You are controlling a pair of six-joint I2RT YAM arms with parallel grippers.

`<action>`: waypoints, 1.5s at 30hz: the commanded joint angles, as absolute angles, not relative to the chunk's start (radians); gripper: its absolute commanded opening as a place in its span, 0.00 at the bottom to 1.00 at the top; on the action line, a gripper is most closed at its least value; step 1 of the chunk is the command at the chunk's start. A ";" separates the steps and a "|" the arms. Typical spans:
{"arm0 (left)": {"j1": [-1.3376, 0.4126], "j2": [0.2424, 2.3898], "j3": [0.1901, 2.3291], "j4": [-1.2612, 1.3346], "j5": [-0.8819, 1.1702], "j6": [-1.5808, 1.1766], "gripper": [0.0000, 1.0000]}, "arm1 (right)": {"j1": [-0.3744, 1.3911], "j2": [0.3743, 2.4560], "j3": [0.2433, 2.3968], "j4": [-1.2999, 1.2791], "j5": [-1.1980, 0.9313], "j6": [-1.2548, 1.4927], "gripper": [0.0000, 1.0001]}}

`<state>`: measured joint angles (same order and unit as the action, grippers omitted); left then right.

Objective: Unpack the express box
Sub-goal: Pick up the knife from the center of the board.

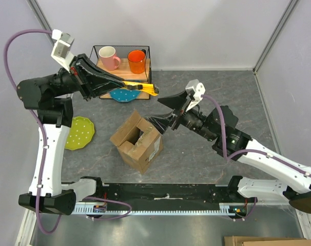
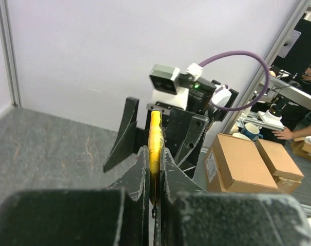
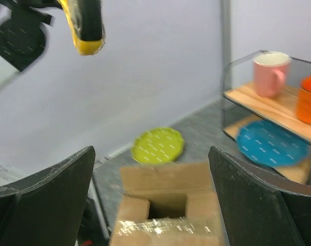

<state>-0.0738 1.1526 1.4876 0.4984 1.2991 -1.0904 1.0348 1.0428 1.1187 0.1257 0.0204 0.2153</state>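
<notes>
The express box (image 1: pixel 137 141) is a brown carton standing mid-table, its top flaps parted around a dark opening. In the right wrist view the express box (image 3: pixel 166 215) lies just below and ahead, with shiny tape on its near flap. My right gripper (image 1: pixel 164 110) hovers at the box's upper right corner, jaws wide open and empty; the right gripper (image 3: pixel 150 154) frames the opening. My left gripper (image 1: pixel 135 86) is raised behind the box, shut on a yellow-handled cutter (image 1: pixel 148 89). That cutter (image 2: pixel 155 138) sits pinched between the left gripper's (image 2: pixel 155 154) jaws.
A wire rack (image 1: pixel 148 51) at the back holds a pink mug (image 1: pixel 109 57) and an orange mug (image 1: pixel 137 61), with a blue plate (image 1: pixel 123 95) underneath. A green plate (image 1: pixel 79 132) lies left of the box. Walls close in on three sides.
</notes>
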 commanded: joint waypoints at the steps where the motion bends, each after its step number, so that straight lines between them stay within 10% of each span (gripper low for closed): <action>1: -0.072 1.157 1.548 0.647 1.243 -1.238 0.02 | 1.002 1.090 1.140 0.483 -0.259 0.399 0.98; 15: -0.072 1.111 1.344 0.815 1.200 -1.348 0.02 | 0.957 1.331 1.144 1.058 -0.350 0.627 0.82; 45: -0.071 1.037 1.213 0.792 1.186 -1.351 0.02 | 0.956 1.466 1.270 1.118 -0.402 0.623 0.26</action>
